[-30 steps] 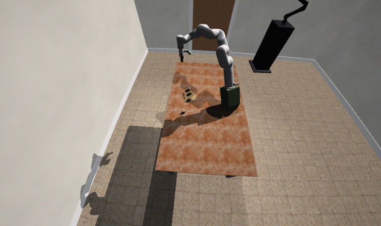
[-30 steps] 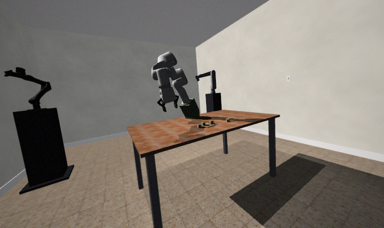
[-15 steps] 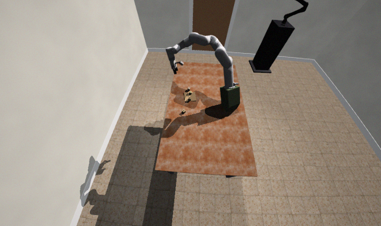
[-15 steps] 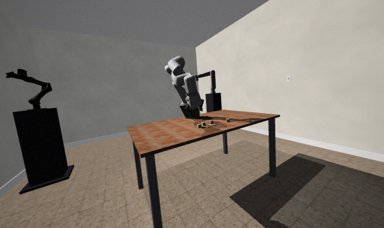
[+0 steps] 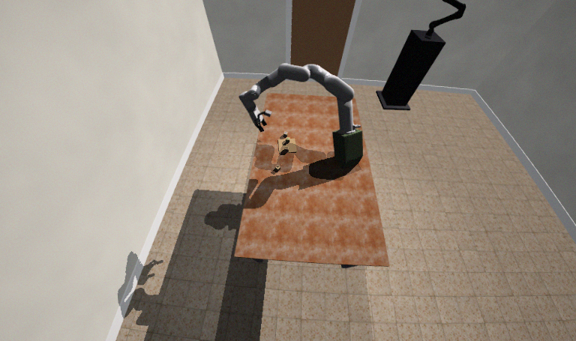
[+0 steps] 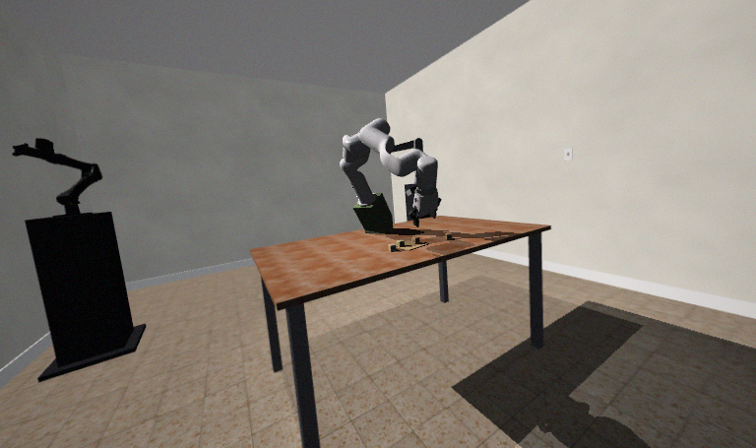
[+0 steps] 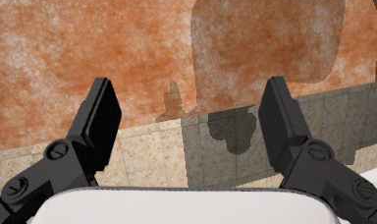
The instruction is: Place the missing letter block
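Observation:
A small tan mat [image 5: 288,145] lies on the table in front of the robot's base; it also shows in the exterior view [image 6: 410,246]. Small blocks sit on it [image 5: 283,147], and one block [image 5: 285,134] sits at its far edge. Another block [image 5: 277,169] lies alone on the table, off the mat, and it also shows in the exterior view [image 6: 448,234]. The letters are too small to read. My gripper [image 5: 262,120] hangs open and empty above the table near its wall-side edge, apart from the blocks. In the wrist view the open fingers frame the table edge and the floor.
The robot's green base [image 5: 348,146] stands on the brown table. The table's long edge [image 7: 147,123] runs just under the gripper, with tiled floor beyond. A black pedestal with a camera arm [image 5: 409,68] stands away from the table.

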